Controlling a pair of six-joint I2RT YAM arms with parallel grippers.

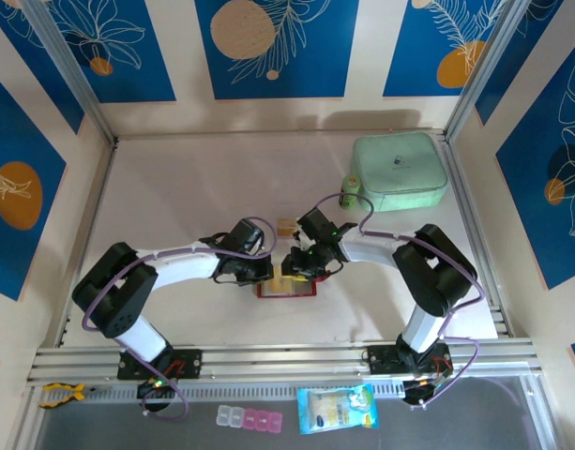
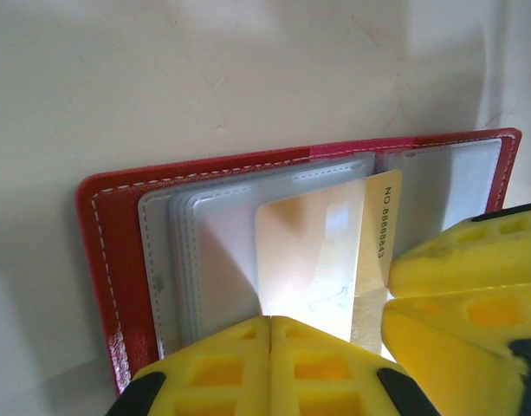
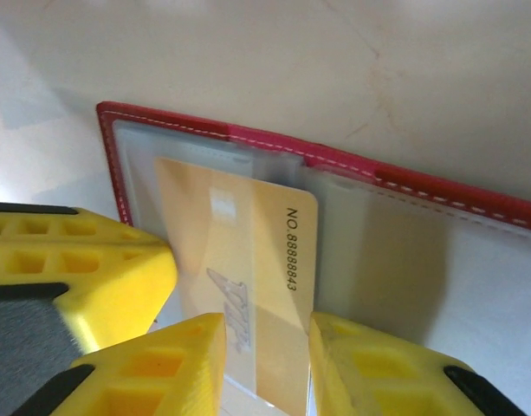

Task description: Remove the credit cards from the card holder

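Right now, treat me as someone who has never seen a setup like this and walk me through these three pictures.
This is a robot with two white arms bolted at the near edge of a table. The overhead picture looks down from behind them: the left gripper and right gripper meet over a red card holder lying open on the table. A mint-green case sits at the far right, and a small tan item lies just beyond the grippers, too small to identify.

The other two pictures come from cameras on the wrists, so the yellow blocks are each arm's own fingers, plus the other arm's at the side. The left gripper is shut and seems to press down on the holder's clear sleeves. The right gripper is open around an orange-yellow credit card, which is partly out of its sleeve.
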